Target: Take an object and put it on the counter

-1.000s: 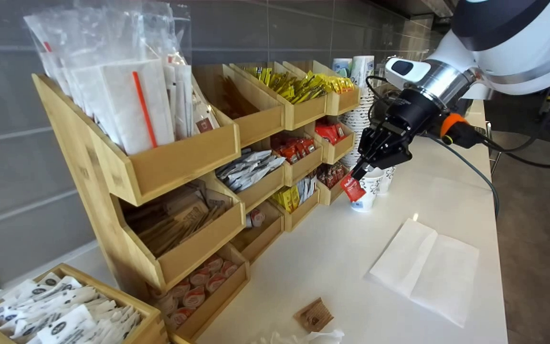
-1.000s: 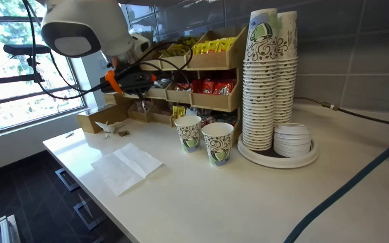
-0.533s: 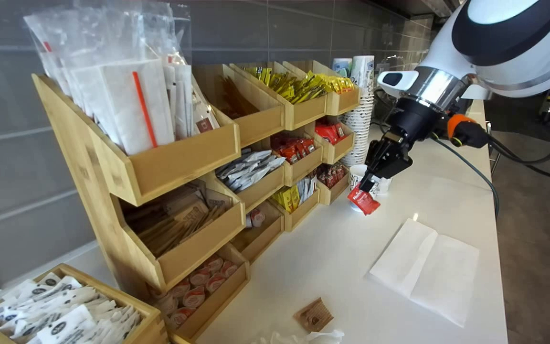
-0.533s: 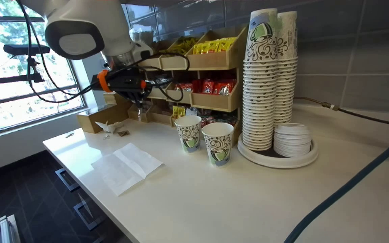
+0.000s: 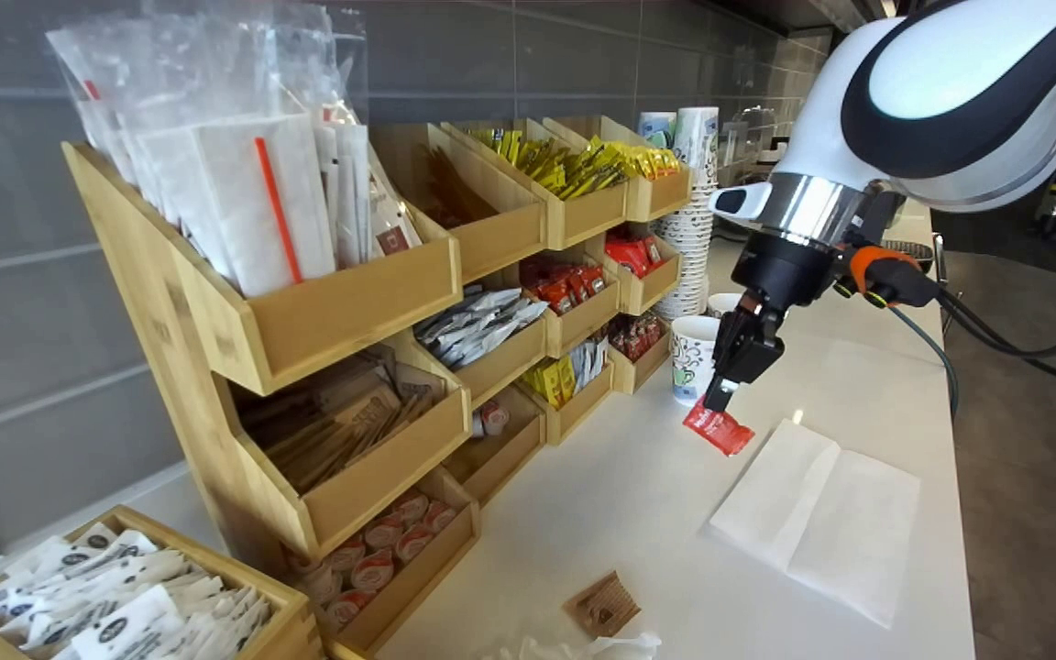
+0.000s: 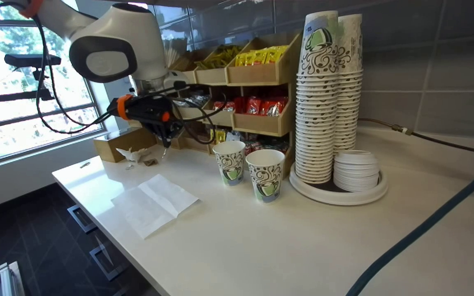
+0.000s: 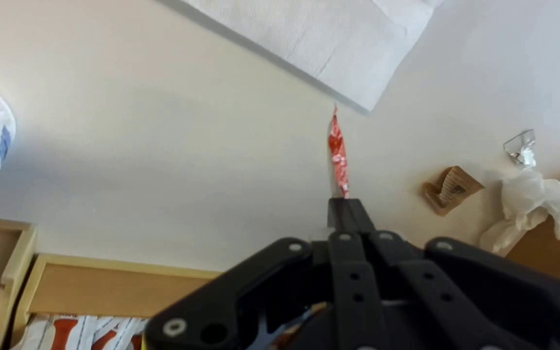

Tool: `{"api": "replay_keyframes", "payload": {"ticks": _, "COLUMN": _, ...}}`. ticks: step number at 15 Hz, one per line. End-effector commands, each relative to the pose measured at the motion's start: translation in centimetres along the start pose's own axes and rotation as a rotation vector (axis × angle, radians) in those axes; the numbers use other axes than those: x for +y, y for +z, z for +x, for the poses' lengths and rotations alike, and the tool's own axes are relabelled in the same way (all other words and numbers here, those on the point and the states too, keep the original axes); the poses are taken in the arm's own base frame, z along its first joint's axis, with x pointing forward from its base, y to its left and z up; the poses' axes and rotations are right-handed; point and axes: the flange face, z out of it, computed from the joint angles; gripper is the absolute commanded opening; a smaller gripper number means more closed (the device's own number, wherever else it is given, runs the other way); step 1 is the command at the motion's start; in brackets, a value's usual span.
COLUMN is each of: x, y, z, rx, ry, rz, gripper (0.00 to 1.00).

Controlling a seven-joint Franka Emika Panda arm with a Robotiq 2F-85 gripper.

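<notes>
The red packet [image 5: 720, 429] hangs tilted from my fingertips over the off-white counter [image 5: 583, 495]. In the wrist view the packet [image 7: 338, 150] is seen edge-on, sticking out past the fingertips, near a corner of the white sheet. My gripper [image 5: 719, 400] is shut on one end of the packet; its fingers [image 7: 348, 201] are together in the wrist view. In an exterior view the gripper [image 6: 166, 144] is beyond the white sheet, and only a thin edge of the packet [image 6: 164, 153] shows. The gap between packet and counter [image 6: 261, 246] is hard to tell.
A white sheet [image 5: 821, 522] lies on the counter. Two paper cups [image 6: 229, 162] stand by the tiered wooden rack [image 5: 358, 289]. A brown piece [image 5: 601, 605] and crumpled white plastic [image 6: 132, 154] lie toward one end. Tall cup stacks [image 6: 317, 123] stand on a round tray [image 6: 340, 198].
My gripper has moved down and away from the rack and cups, toward the white sheet, with the red packet held throughout. The packet hangs lower than before.
</notes>
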Motion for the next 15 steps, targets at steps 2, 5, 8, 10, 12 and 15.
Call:
{"api": "replay_keyframes", "payload": {"ticks": 2, "x": 0.1, "y": 1.0, "z": 0.8, "rx": -0.092, "ry": 0.072, "rz": 0.010, "gripper": 0.28}}
{"api": "replay_keyframes", "payload": {"ticks": 5, "x": 0.0, "y": 1.0, "z": 1.1, "rx": -0.120, "ry": 0.092, "rz": 0.009, "gripper": 0.47}}
{"api": "replay_keyframes", "payload": {"ticks": 8, "x": -0.2, "y": 0.5, "z": 1.5, "rx": -0.133, "ry": 0.111, "rz": -0.010, "gripper": 0.68}}
{"api": "replay_keyframes", "payload": {"ticks": 10, "x": -0.5, "y": -0.2, "z": 1.8, "rx": -0.128, "ry": 0.103, "rz": -0.029, "gripper": 0.82}}
{"api": "replay_keyframes", "payload": {"ticks": 12, "x": -1.0, "y": -1.3, "z": 2.1, "rx": -0.117, "ry": 0.083, "rz": -0.050, "gripper": 0.96}}
{"api": "replay_keyframes", "payload": {"ticks": 15, "x": -1.7, "y": -3.0, "z": 2.3, "rx": -0.121, "ry": 0.041, "rz": -0.096, "gripper": 1.00}}
